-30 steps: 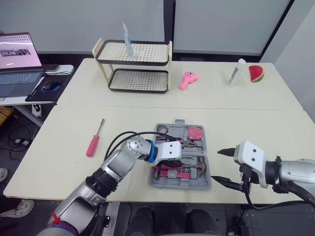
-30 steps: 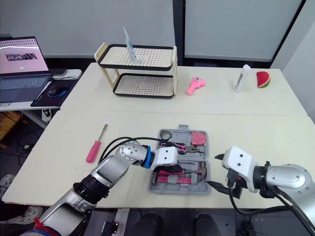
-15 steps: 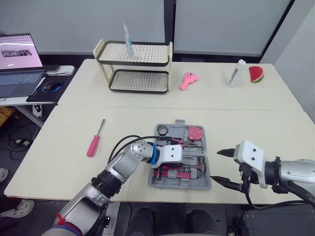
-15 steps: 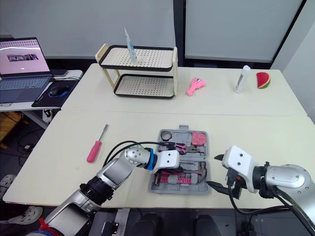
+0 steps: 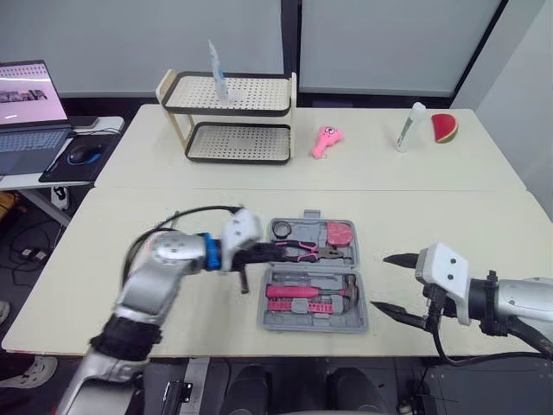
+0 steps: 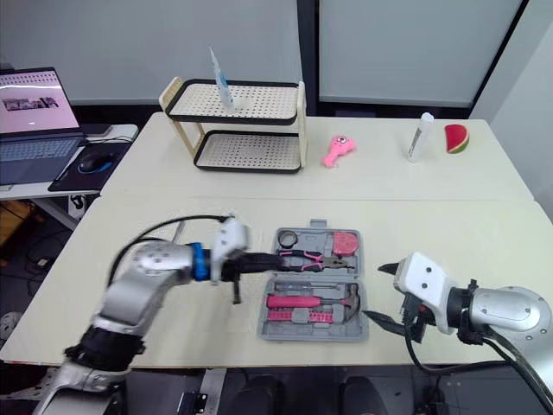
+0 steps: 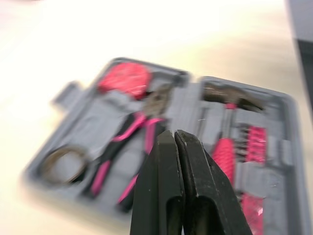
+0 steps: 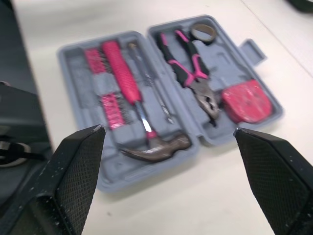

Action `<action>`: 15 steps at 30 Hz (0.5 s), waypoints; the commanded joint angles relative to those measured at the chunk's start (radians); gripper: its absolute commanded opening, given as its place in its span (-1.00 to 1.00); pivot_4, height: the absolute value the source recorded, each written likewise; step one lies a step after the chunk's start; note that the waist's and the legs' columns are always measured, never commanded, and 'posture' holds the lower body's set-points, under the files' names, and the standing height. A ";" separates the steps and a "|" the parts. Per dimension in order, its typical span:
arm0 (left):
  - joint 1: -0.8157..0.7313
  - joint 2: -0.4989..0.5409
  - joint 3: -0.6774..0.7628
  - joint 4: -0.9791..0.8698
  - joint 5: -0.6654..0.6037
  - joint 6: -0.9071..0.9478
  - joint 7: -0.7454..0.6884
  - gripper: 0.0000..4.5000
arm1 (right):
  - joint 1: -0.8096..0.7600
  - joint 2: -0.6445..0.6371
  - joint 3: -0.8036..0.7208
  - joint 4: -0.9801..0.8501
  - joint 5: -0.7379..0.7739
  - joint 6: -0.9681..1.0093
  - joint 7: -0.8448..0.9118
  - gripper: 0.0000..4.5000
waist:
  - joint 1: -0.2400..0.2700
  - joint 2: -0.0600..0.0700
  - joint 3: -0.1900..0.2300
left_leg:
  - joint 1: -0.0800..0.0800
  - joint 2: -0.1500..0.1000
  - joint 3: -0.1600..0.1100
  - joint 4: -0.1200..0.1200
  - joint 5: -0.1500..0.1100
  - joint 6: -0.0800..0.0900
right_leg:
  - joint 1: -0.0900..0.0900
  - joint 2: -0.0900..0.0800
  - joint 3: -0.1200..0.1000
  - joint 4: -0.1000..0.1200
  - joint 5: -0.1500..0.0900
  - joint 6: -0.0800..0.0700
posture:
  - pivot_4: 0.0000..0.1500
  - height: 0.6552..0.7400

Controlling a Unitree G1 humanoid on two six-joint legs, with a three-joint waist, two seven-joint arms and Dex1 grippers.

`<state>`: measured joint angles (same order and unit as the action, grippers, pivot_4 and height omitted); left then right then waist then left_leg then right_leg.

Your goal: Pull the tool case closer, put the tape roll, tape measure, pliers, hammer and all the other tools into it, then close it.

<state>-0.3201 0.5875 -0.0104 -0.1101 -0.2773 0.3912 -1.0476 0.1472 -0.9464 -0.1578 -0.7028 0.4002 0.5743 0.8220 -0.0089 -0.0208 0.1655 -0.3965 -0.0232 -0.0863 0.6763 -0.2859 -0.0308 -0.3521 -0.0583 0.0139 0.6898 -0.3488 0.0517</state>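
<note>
Looks like the tail of the packing step, with the tool case [image 5: 313,325] lying open and flat on the surface [image 5: 449,216], close to the robot's edge; holds in its far half the tape roll [image 5: 281,230], the pliers [image 5: 302,251] and the tape measure [image 5: 340,234], and in its near half the hammer [image 5: 294,291] beside rows of pink bits [image 5: 298,305]; finds the left hand [image 7: 174,137] at the case's left rim, fingers pressed together on nothing, tips aimed across toward the pliers; finds the right hand [image 5: 380,282] just off the case's right side, fingers spread wide, empty, touching nothing; shows, left of the case and beyond the left hand, a thin metal shaft [image 6: 179,228], possibly one more tool, too little in sight to tell; calls next, probably, for checking that spot and, if a tool, parting the left fingers, gripping it by the handle and laying it in a free slot of the case; calls after that for closing: slipping a finger under the outer edge of one half, swinging it over onto the other half, pressing down until latched; needs the other hand steadying the case against sliding, and every tool seated flat beforehand, to avoid jamming on the hammer head or the pliers.
</note>
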 commanded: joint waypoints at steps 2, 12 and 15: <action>0.105 0.026 0.268 0.041 -0.049 -0.019 0.163 -0.99 | 0.047 0.064 -0.099 0.101 -0.099 -0.219 -0.028 1.00 | 0.001 0.000 0.000 | 0.000 0.000 0.000 0.000 0.000 0.000 | 0.000 0.000 0.000 0.000 0.000 0.000 | 1.00 0.90; 0.434 -0.027 0.662 0.278 -0.124 -0.112 0.350 -0.19 | 0.159 0.228 -0.218 0.426 -0.140 -0.514 -0.026 1.00 | 0.004 0.001 -0.001 | 0.005 0.000 0.001 -0.004 0.000 0.000 | 0.002 -0.003 0.002 0.000 0.000 0.000 | 1.00 0.90; 0.478 -0.049 0.682 0.316 -0.143 -0.116 0.373 0.24 | 0.200 0.253 -0.223 0.465 -0.128 -0.538 -0.017 1.00 | 0.010 0.000 -0.001 | 0.005 -0.001 0.000 -0.004 0.000 0.000 | 0.003 -0.003 0.002 -0.001 0.000 0.000 | 1.00 0.90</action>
<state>0.1552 0.5409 0.6406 0.2123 -0.3963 0.2982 -0.6851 0.3383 -0.6974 -0.3434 -0.2405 0.2631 0.0680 0.8044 0.0007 -0.0205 0.1643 -0.3917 -0.0244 -0.0865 0.6725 -0.2861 -0.0307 -0.3490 -0.0627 0.0164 0.6885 -0.3488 0.0516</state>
